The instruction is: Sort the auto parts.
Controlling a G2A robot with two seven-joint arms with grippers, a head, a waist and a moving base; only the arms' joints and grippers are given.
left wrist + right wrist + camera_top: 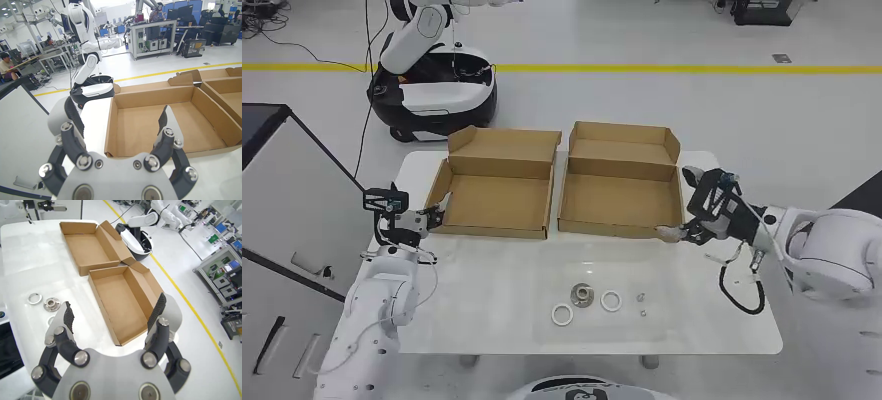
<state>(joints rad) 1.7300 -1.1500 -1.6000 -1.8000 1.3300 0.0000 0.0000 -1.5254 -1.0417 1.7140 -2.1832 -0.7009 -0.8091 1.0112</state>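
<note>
Two open brown boxes sit just beside each other at the far edge of the white table: the left box and the right box. Each box has its flap standing up at the back. The car parts lie in a small group near the middle of the front edge, well apart from both boxes. A round metal piece with a hole is in the middle of the group. One ring lies just beside it, nearer the front edge, and another ring lies just beside it on the right. Some tiny bits lie a little more to the right. The left gripper hangs near the table's left edge, just beside the front left corner of the left box. Its fingers are spread wide and hold nothing. The right gripper hangs by the front right corner of the right box, also spread wide with nothing in it.
</note>
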